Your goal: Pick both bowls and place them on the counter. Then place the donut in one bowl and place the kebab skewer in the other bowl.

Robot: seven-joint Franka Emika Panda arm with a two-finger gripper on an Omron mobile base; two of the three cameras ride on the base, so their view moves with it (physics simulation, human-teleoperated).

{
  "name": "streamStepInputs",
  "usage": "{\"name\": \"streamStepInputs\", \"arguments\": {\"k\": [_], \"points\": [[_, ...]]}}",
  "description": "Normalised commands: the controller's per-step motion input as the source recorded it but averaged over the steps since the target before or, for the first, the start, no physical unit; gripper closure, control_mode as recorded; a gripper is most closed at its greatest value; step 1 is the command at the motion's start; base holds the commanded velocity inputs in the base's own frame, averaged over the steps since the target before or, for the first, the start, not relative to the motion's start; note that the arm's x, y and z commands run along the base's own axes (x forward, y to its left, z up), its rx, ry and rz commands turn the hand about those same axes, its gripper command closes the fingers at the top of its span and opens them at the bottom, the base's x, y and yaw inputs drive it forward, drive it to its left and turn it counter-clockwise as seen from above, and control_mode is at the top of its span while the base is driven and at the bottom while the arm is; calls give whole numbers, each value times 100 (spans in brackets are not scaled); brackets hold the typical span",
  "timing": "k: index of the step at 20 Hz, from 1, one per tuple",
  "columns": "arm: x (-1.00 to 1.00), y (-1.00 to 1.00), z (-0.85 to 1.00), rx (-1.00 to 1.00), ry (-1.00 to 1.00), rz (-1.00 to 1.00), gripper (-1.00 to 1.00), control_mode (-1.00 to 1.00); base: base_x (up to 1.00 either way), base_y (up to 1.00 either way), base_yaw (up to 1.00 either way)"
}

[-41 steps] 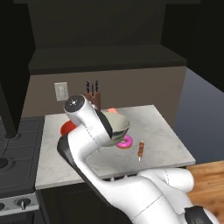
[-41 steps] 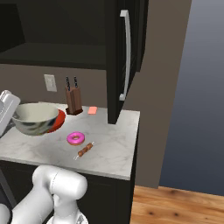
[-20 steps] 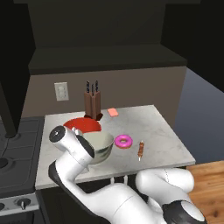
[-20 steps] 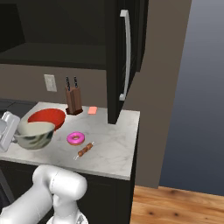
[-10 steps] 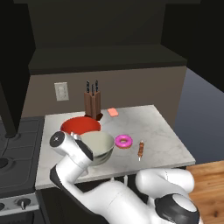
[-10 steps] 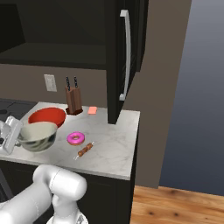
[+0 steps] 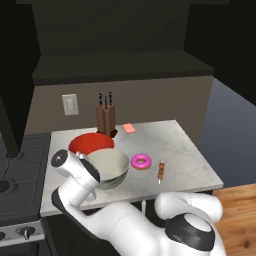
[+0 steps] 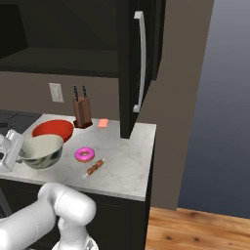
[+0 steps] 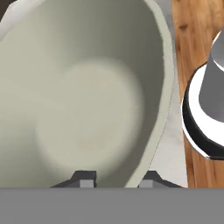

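Observation:
The cream-grey bowl (image 7: pixel 111 167) (image 8: pixel 43 151) (image 9: pixel 87 100) is level and low at the counter's (image 7: pixel 175 145) front left, just in front of the red bowl (image 7: pixel 90 142) (image 8: pixel 52 129). I cannot tell whether its base touches the marble. My gripper (image 7: pixel 94 175) (image 8: pixel 19 155) (image 9: pixel 117 181) is shut on its near rim, one finger inside and one outside. To the bowl's right lies the pink donut (image 7: pixel 141 161) (image 8: pixel 84 155). The kebab skewer (image 7: pixel 160 171) (image 8: pixel 95 168) lies a little further right, on the counter (image 8: pixel 127 161).
A knife block (image 7: pixel 105 120) (image 8: pixel 81 113) and a small orange block (image 7: pixel 129 128) (image 8: pixel 103 123) stand by the back wall. The dark stove (image 7: pixel 20 170) adjoins the counter on the left. A tall dark cabinet with a silver handle (image 8: pixel 141 63) rises at the right.
My gripper has carried the cream-grey bowl down and leftward to counter height in front of the red bowl. In the last half second it barely shifted.

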Motion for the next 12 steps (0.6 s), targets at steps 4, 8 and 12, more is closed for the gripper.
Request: {"name": "streamStepInputs", "arguments": {"k": [4,8,12], "points": [[8,11,-28,3,0,-7,100,-100,0,0,0],[0,22,-23,7,0,-6,100,-100,0,0,0],[0,28,-12,7,0,-5,100,-100,0,0,0]]}}
